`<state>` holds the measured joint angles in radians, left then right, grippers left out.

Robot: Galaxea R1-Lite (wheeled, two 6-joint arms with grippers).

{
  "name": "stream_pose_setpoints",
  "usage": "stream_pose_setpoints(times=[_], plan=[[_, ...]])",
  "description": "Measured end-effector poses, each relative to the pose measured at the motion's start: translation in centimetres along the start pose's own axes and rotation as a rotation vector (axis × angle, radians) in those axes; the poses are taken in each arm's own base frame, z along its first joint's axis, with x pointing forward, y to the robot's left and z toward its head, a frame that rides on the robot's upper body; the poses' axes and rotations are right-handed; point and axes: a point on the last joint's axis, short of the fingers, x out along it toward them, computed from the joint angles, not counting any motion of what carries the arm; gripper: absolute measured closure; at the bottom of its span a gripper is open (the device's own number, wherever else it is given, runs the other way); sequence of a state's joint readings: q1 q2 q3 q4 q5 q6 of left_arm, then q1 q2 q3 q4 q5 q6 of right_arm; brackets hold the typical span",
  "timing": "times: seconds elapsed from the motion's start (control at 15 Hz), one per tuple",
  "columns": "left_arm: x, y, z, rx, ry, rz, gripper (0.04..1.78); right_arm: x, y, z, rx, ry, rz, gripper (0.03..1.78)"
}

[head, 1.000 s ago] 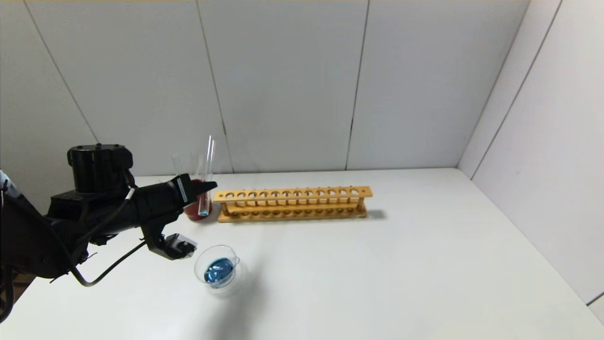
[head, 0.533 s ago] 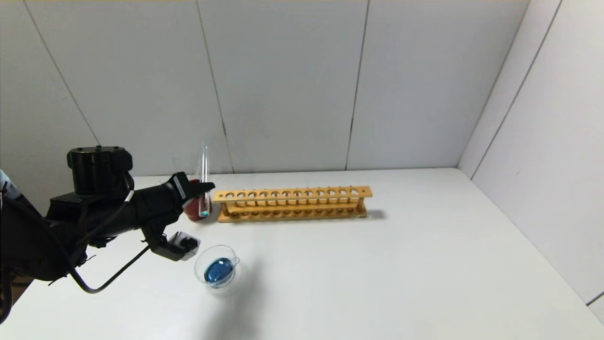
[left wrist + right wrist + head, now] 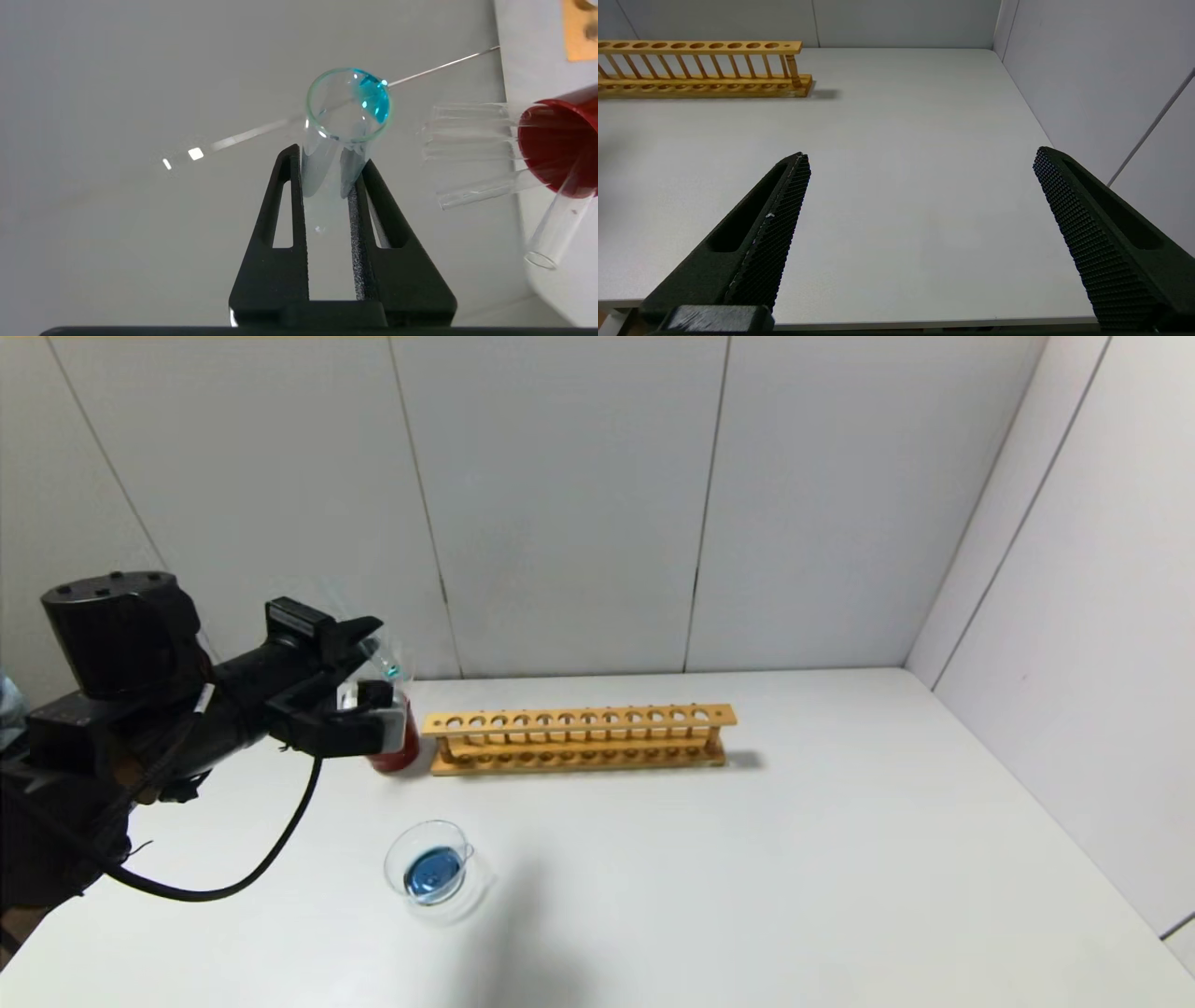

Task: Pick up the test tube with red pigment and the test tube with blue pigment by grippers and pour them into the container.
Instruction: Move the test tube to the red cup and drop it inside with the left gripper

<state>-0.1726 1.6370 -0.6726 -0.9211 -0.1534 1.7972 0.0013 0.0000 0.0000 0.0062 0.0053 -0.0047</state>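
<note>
My left gripper (image 3: 379,663) is shut on the test tube with blue pigment (image 3: 391,665), held tilted in the air above the dark red cup (image 3: 400,747). In the left wrist view the gripper (image 3: 327,156) pinches the clear tube (image 3: 327,144), which holds only a small patch of teal liquid (image 3: 373,97) at its far end. The container (image 3: 428,871), a round clear dish, sits on the table nearer me with a blue pool in it. My right gripper (image 3: 920,158) is open and empty over bare table. The test tube with red pigment is not in view.
A wooden tube rack (image 3: 579,737) stands empty right of the red cup; it also shows in the right wrist view (image 3: 700,70). Several clear colourless tubes (image 3: 467,126) lean in the red cup (image 3: 560,144). Walls close the back and the right side.
My left gripper has risen and rolled over, carrying the tube from upright in front of the red cup to tilted above it. The dish and rack have not moved.
</note>
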Motion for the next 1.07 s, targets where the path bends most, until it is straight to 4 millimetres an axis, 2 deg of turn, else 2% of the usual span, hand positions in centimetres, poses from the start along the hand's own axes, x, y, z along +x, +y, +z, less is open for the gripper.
stream_pose_setpoints(times=[0.27,0.53,0.73,1.07], plan=[[-1.8,0.4,1.1,-0.361,0.13,-0.042,1.51,0.0,0.0,0.0,0.0,0.0,0.0,0.06],[-2.2,1.1,1.8,-0.76,0.223,-0.087,1.51,0.0,0.0,0.0,0.0,0.0,0.0,0.06],[-1.6,1.5,1.8,-0.993,0.237,-0.078,1.51,0.0,0.0,0.0,-0.001,0.0,0.0,0.06],[1.3,0.9,0.9,-1.289,0.291,-0.069,1.51,0.0,0.0,0.0,-0.001,0.0,0.001,0.06]])
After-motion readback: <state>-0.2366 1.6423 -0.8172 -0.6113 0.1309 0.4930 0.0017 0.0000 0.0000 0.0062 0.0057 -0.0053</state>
